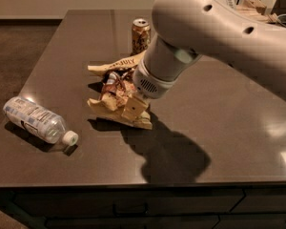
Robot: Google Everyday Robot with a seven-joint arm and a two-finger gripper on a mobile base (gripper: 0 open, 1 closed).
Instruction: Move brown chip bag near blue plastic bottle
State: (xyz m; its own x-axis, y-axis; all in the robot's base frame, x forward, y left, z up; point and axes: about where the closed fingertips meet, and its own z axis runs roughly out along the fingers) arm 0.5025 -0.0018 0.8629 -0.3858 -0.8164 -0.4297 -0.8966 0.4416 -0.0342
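The brown chip bag [115,92] lies crumpled in the middle of the dark table, tan edges with a brown and reddish centre. My gripper [133,109] is down on the bag's front right part, under the big white arm, and partly hidden by the wrist. The blue plastic bottle [38,120] lies on its side at the front left of the table, white cap pointing right, well apart from the bag.
A gold-brown drink can [140,36] stands upright just behind the bag. The table's front edge [133,185] runs close below the bottle. Clutter sits at the far right back corner [257,6].
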